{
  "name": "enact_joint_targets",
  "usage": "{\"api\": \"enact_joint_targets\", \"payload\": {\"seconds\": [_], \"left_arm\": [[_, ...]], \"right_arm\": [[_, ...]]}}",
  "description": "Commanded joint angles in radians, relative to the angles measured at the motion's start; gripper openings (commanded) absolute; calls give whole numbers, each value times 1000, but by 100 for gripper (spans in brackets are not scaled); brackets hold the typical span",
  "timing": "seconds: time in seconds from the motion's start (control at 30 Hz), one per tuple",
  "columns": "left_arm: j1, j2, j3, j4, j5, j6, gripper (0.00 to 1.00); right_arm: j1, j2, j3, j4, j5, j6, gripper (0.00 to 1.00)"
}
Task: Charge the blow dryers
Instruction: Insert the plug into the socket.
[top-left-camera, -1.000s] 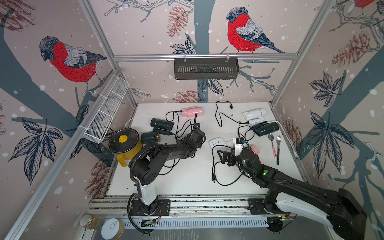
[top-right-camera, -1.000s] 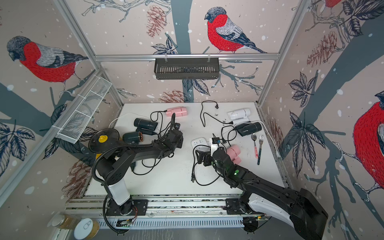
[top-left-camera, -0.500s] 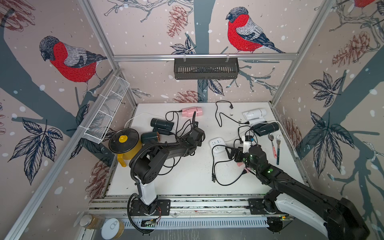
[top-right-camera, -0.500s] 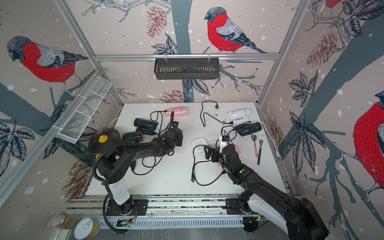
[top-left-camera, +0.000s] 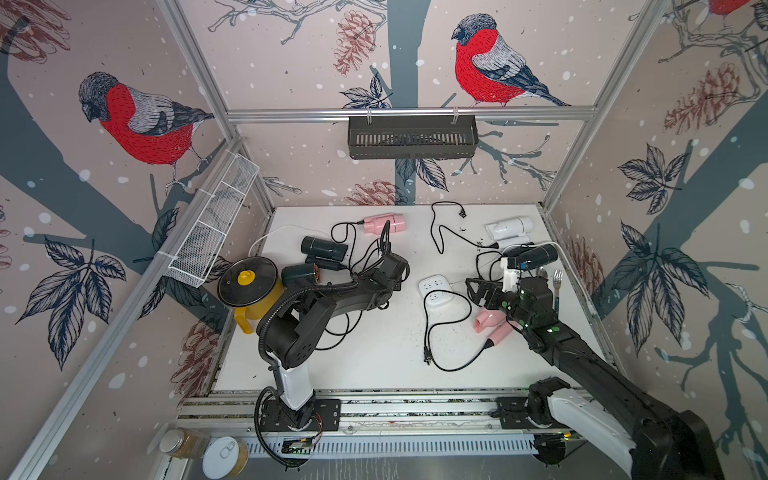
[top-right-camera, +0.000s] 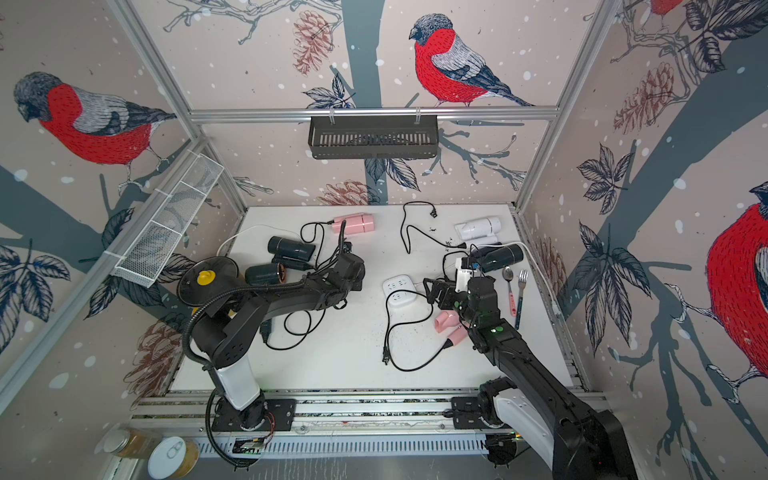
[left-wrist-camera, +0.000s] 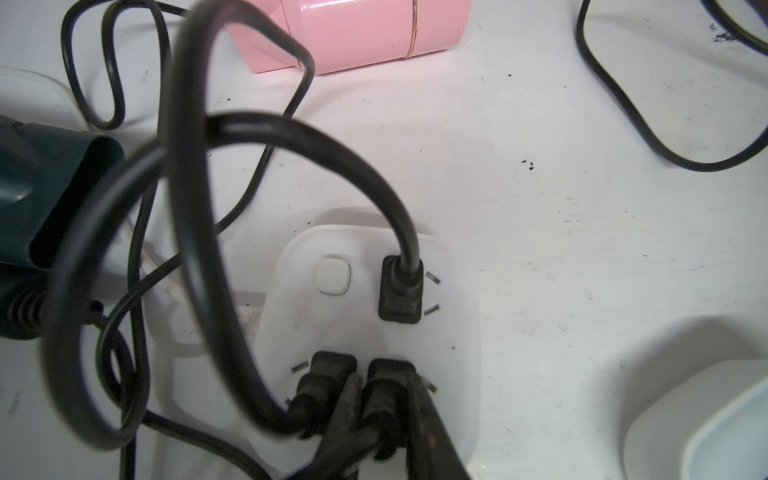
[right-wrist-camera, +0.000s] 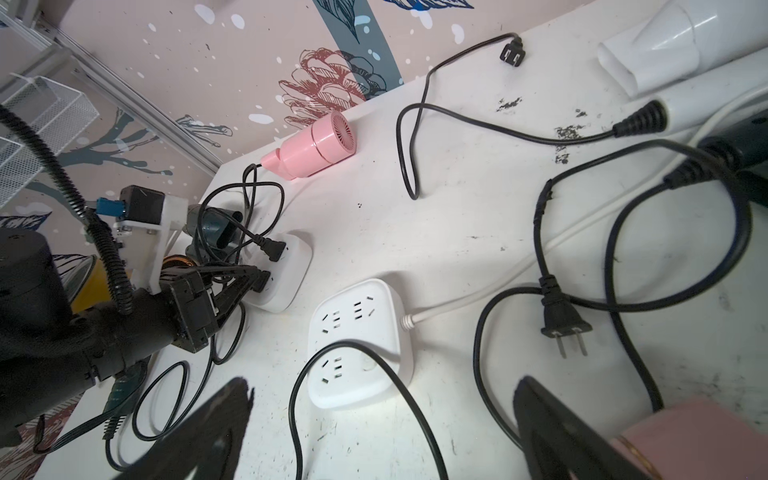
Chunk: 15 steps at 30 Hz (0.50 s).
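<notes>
A: White plastic, that square power strip (left-wrist-camera: 449, 353) in the middle of the bench (top-left-camera: 374, 353): why is the left gripper (left-wrist-camera: 382, 386) down on it?

B: Three cords are plugged in there. Its jaws sit close either side of one black plug (left-wrist-camera: 390, 374), likely seating it; whether they press it I cannot tell

A: And the blow dryers?

B: All lying on the bench: a pink plastic dryer (top-left-camera: 384, 223), a dark green dryer (top-left-camera: 324, 248) and a copper-nozzled dark dryer (top-left-camera: 300, 275) toward the far left corner, a white dryer (top-left-camera: 509, 227) and a black dryer (top-left-camera: 536, 255) by the right edge, a second pink dryer (top-left-camera: 490, 322) near the right gripper (right-wrist-camera: 383, 382)

A: Why is that one there?

B: Jaws wide apart, empty, over a second white power strip (right-wrist-camera: 353, 332) with free sockets; a loose two-pin plug (right-wrist-camera: 561, 324) lies close, probably next
</notes>
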<state>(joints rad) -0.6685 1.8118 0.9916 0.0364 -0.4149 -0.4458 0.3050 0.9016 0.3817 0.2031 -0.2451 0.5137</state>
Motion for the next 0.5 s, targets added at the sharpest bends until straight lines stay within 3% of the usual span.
{"api": "enact_joint_targets", "payload": {"seconds": [0.0,0.27,0.47], "left_arm": [[5,-32,-6,-168,18,-32,26],[6,-149,-41,-178,153,-42,45],[5,-324,-150,-77,296,-81,65]], "right_arm": [[2,-24,-9,29,-28,-27,99],[21,-60,-28,8,8,-23,95],[69,-64,53,-113,116,-36,80]]}}
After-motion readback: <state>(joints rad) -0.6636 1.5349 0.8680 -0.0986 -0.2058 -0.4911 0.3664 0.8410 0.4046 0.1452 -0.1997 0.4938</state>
